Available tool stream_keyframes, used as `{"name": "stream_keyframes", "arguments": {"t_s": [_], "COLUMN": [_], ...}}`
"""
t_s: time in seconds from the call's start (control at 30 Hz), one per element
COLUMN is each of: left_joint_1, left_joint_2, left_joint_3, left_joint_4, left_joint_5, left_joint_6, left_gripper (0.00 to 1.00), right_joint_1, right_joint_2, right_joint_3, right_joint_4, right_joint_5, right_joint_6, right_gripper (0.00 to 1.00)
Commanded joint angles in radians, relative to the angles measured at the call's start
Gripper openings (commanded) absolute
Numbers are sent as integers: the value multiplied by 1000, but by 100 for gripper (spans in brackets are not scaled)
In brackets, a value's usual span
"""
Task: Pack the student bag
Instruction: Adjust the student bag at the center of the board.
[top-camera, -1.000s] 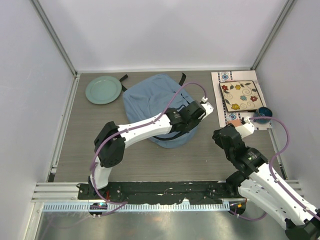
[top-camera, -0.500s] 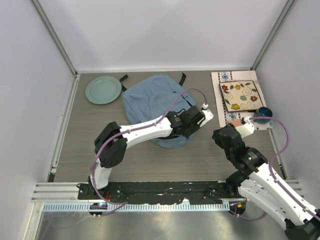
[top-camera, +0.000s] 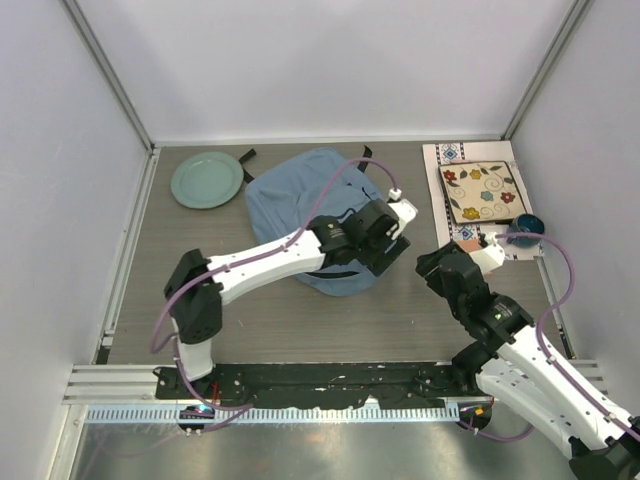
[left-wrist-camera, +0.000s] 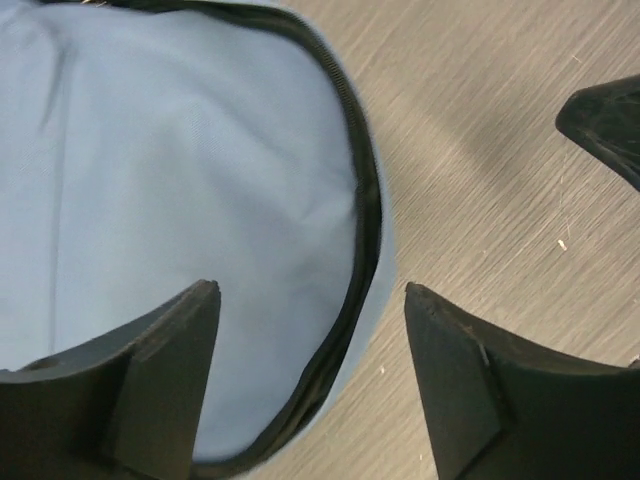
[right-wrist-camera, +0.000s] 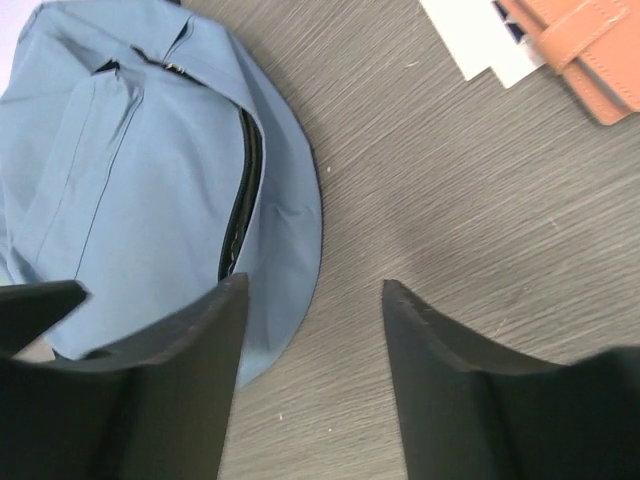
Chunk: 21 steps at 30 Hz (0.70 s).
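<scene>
The student bag (top-camera: 300, 195), light blue with a dark zipper (left-wrist-camera: 365, 200), lies flat mid-table. My left gripper (top-camera: 372, 250) hovers over its near right edge. In the left wrist view that gripper (left-wrist-camera: 312, 300) stands open, the zippered rim of the bag (left-wrist-camera: 150, 150) passing between the fingers with nothing gripped. Just right of the bag, above bare table, is my right gripper (top-camera: 435, 268). It is open and empty in its wrist view (right-wrist-camera: 312, 285), with the bag (right-wrist-camera: 130, 170) at left.
A green plate (top-camera: 207, 179) sits at the back left. At the back right, a patterned white mat (top-camera: 452, 158) carries a floral book (top-camera: 483, 191), a blue cup (top-camera: 527, 226) and a tan pouch (right-wrist-camera: 590, 50). White walls enclose the table.
My left gripper went from shut to open and shifted slightly left over the bag's edge. The right gripper opened wider and edged toward the bag.
</scene>
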Motion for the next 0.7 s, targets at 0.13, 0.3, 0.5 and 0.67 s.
{"name": "stream_keyframes", "arguments": {"t_s": [0.13, 0.3, 0.5, 0.67], "left_joint_1": [149, 286, 430, 498], "left_joint_2": [-294, -461, -610, -636], "left_joint_3": [-198, -384, -559, -631], "left_joint_4": [48, 55, 61, 72], "left_joint_5": [-135, -198, -137, -77], "left_joint_6": [-214, -351, -457, -492], "left_gripper": [96, 100, 100, 100], "right_joint_1": [-4, 7, 39, 36], "right_joint_2": [120, 287, 447, 544], "right_joint_3": [-24, -49, 20, 59], "right_joint_4": [300, 492, 511, 498], "right_joint_5": [-280, -481, -485, -448], "right_joint_6": [0, 52, 56, 21], "right_gripper": [74, 75, 76, 67]}}
